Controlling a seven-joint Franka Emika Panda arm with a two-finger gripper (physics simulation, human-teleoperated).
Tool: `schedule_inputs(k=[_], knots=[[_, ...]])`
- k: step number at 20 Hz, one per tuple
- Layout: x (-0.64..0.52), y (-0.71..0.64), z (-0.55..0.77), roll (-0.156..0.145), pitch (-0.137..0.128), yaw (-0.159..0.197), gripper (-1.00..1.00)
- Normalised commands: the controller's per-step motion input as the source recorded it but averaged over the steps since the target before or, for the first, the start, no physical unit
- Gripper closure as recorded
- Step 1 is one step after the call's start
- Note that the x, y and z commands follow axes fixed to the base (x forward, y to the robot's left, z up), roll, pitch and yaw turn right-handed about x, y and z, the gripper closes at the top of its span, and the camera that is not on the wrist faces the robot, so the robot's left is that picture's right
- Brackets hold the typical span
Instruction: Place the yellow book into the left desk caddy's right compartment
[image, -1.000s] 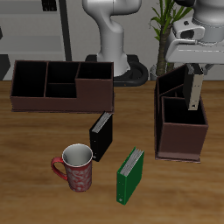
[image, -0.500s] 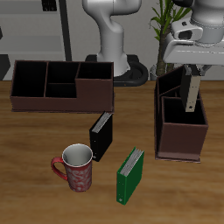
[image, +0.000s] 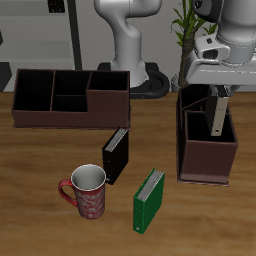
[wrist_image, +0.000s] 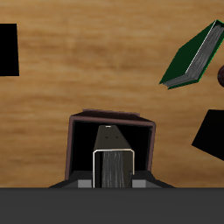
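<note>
My gripper (image: 217, 92) hangs over the left desk caddy (image: 207, 160), the dark maroon box seen end-on, and is shut on the top of the yellow book (image: 217, 116). The thin tan book hangs nearly upright, and its lower end dips into the right compartment (image: 202, 133), the large section nearest the table's front edge. In the wrist view the book (wrist_image: 112, 168) shows end-on between the jaws, straight above the compartment's dark inside (wrist_image: 85, 149), within the caddy's rim (wrist_image: 112, 115).
A second, wide caddy (image: 70, 110) stands farther back on the table. A black book (image: 115, 155), a green book (image: 149, 199) and a patterned mug (image: 88, 193) stand between the caddies, nearer the front. A plant (image: 186, 35) rises behind the left caddy.
The gripper has come down with the yellow book. The book's lower end now sits deeper inside the caddy's front section than a second ago.
</note>
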Motion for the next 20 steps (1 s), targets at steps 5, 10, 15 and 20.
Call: schedule_inputs(k=[5,10,15,20], knots=[[-0.02,0.04,-0.08,0.012,0.005,0.010,1.00],[0.01,-0.03,-0.10,-0.005,0.011,-0.002,1.00],[0.02,0.00,-0.18,-0.001,0.012,0.020,1.00],[0.01,0.01,-0.18,0.004,0.021,-0.001,1.00]])
